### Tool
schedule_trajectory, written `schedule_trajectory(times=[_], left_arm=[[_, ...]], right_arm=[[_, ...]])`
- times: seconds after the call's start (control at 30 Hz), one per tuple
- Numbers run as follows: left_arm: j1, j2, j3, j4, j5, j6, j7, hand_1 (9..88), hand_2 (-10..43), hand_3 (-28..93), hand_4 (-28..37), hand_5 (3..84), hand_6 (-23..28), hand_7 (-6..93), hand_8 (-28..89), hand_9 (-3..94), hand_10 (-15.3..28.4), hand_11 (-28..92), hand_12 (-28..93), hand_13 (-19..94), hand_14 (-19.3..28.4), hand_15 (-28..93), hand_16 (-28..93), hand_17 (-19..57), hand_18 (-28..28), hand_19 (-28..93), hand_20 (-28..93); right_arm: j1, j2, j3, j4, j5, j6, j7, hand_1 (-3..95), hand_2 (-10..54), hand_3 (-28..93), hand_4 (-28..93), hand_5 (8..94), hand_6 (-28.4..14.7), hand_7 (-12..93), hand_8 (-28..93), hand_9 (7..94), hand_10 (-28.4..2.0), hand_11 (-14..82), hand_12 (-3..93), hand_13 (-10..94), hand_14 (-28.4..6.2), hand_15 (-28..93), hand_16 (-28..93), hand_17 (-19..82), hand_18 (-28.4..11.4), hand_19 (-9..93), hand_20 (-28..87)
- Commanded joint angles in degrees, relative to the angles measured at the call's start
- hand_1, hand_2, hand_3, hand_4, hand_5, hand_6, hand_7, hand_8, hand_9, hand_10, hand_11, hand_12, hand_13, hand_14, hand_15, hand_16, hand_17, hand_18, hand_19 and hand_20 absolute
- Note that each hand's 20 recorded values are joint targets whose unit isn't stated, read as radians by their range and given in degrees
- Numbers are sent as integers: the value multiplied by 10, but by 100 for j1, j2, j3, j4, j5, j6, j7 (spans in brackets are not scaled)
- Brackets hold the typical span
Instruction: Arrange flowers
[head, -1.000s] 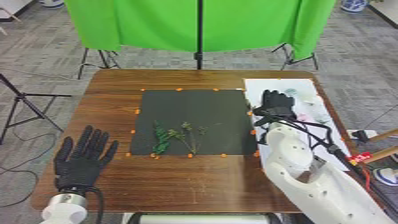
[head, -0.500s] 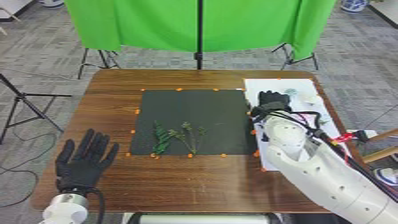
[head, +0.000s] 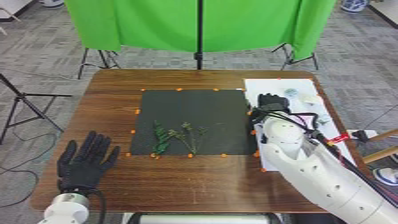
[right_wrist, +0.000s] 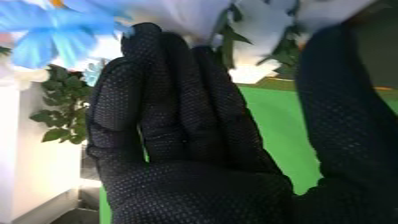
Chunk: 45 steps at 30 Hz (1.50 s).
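A leafy green sprig lay on the near part of the black mat, just beside a thin branching sprig towards the mat's middle. To the mat's right, a pale blue flower and a whitish flower lay on the white sheet. The right hand was over that sheet, near the mat's edge, partly open, its fingers bent and the thumb spread apart. In the right wrist view, a bright blue flower and green leaves showed near its fingers. The left hand was open, fingers straight, at the near left of the brown table. Beyond the table hung a green cloth, with a black tripod off to the left
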Motion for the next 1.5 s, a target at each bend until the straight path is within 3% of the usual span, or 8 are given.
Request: schedule_trajectory(times=[0.03, 0.13, 0.4, 0.77, 0.9, 1.0, 1.17, 1.5], left_arm=[[6, 31, 60, -79, 370, 52, -97, 274, 175, 727, -283, 455, 68, 194, -106, 412, 149, 308, 120, 320, 144, 466, -81, -48, 141, 387, 162], [-18, 39, 69, -78, 557, 35, -136, 273, 175, 727, -283, 455, 68, 194, -107, 412, 149, 309, 120, 320, 145, 466, -82, -48, 141, 388, 162], [-106, 15, 76, -43, 532, -3, -164, 273, 175, 727, -283, 453, 68, 193, -107, 412, 149, 307, 119, 319, 144, 464, -83, -48, 141, 388, 160], [30, -4, 29, -106, 302, 102, -63, 276, 173, 727, -283, 454, 68, 195, -107, 412, 148, 309, 119, 319, 144, 466, -82, -49, 141, 390, 161], [196, 65, -127, -191, 202, 209, 119, 277, 173, 727, -283, 456, 68, 196, -107, 413, 149, 310, 119, 321, 145, 469, -82, -49, 141, 390, 161], [123, 77, -108, -147, 90, 237, 79, 277, 174, 727, -283, 458, 68, 197, -107, 414, 149, 311, 119, 322, 144, 470, -83, -49, 141, 390, 161], [60, 169, -89, -130, 163, 253, 45, 276, 176, 728, -283, 458, 68, 198, -108, 416, 150, 312, 119, 323, 146, 471, -84, -48, 140, 390, 160], [-68, 281, -41, -74, 32, 252, 23, 276, 177, 729, -283, 459, 69, 198, -109, 418, 149, 313, 119, 323, 146, 473, -86, -48, 141, 391, 161]], right_arm=[[-283, -135, -26, 178, 1, 1, -4, 605, -95, 564, -282, 651, -33, 338, 128, 700, -162, 232, 227, 606, -134, 513, 269, 354, -243, 881, 372], [-350, -165, -65, 196, -44, 101, 36, 621, -95, 588, -282, 664, -19, 391, 146, 750, -138, 160, 310, 652, -90, 464, 352, 404, -225, 918, 389], [-400, -144, -228, 186, -311, 645, 236, 652, -95, 643, -280, 705, 5, 469, 181, 858, -92, 113, 426, 757, -38, 436, 445, 485, -201, 932, 452], [-428, -108, -56, -530, -548, 1772, 607, 641, -95, 675, -205, 747, -6, 449, 182, 896, -100, 132, 466, 797, -40, 447, 470, 541, -209, 932, 512], [-518, -480, 164, -928, -312, 1690, 755, 634, -95, 673, -174, 747, -11, 447, 185, 894, -101, 130, 465, 788, -48, 448, 470, 535, -215, 932, 511], [-623, -608, 234, -1229, -192, 1702, 869, 635, -95, 669, -166, 746, -13, 450, 186, 892, -101, 130, 464, 786, -48, 451, 464, 531, -216, 932, 506], [-795, -930, 170, -1415, -84, 1577, 958, 632, -95, 667, -156, 742, -13, 455, 186, 892, -101, 132, 463, 784, -54, 460, 462, 527, -219, 932, 493], [-1046, -1226, -88, -1321, 67, 1158, 1070, 630, -95, 669, -147, 718, -17, 486, 182, 875, -105, 153, 477, 754, -65, 505, 454, 512, -225, 932, 481]])
